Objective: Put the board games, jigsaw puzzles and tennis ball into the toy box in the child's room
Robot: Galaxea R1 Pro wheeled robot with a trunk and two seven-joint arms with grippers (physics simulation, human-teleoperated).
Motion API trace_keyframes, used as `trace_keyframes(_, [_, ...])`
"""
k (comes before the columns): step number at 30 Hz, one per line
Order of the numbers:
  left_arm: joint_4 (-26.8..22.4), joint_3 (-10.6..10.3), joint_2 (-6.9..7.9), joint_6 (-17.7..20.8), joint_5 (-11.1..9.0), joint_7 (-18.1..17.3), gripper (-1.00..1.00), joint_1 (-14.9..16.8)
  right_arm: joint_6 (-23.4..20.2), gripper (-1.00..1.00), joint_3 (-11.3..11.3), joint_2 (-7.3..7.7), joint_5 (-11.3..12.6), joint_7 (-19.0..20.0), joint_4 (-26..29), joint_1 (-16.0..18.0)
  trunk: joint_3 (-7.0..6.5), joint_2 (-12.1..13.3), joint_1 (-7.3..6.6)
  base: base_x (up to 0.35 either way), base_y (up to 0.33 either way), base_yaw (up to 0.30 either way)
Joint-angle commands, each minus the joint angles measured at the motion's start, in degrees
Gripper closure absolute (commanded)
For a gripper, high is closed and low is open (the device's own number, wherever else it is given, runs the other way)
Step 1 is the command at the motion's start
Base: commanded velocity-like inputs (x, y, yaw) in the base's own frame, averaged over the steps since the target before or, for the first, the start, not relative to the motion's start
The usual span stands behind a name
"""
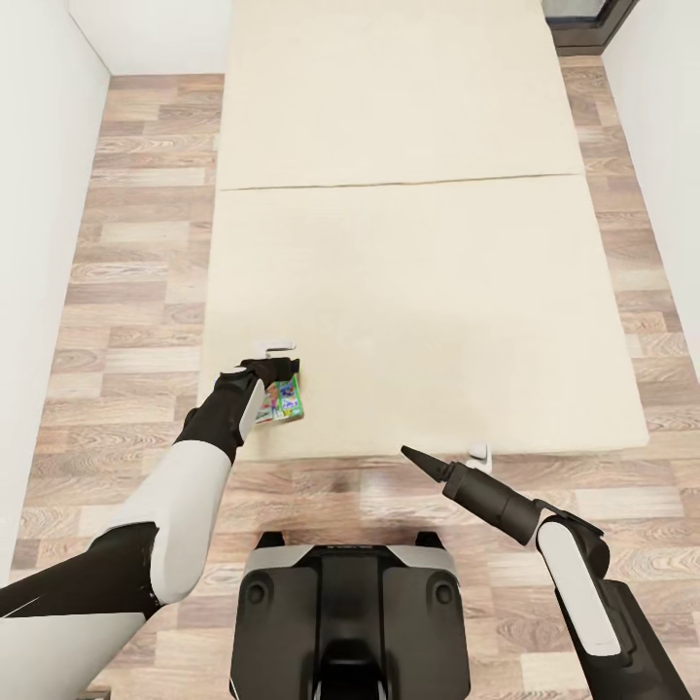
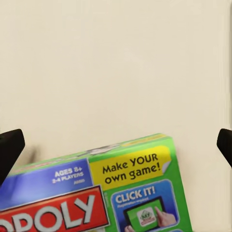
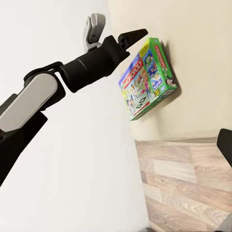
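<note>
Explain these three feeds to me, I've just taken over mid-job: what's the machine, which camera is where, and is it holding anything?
It's a wheeled robot with two black-and-white arms. The head camera looks down over both arms at a beige mattress bed. Near its front edge lies a flat green Monopoly game box. The left claw hovers over the box, fingers spread; its own camera looks down onto the box. The right claw points at the bed edge, and its camera shows the left arm and the box. Nothing looks gripped.
</note>
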State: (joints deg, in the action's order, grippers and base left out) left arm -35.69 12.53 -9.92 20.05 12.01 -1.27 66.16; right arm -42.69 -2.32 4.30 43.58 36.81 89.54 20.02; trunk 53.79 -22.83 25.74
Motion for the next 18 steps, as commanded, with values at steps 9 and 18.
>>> trace_keyframes(9, [-0.08,0.31,-0.08,0.26,0.47,-0.13,-1.00,0.02,-0.37,-1.00,-0.06,0.00,0.19,0.02,0.01,0.02,-0.25,-0.08,0.04,-0.018,0.000,0.000])
trace_keyframes(18, [-0.08,0.31,-0.08,0.26,0.49,-0.13,-1.00,0.02,-0.37,-1.00,-0.06,0.00,0.19,0.02,0.02,0.02,-0.28,-0.08,0.04,-0.093,0.000,0.000])
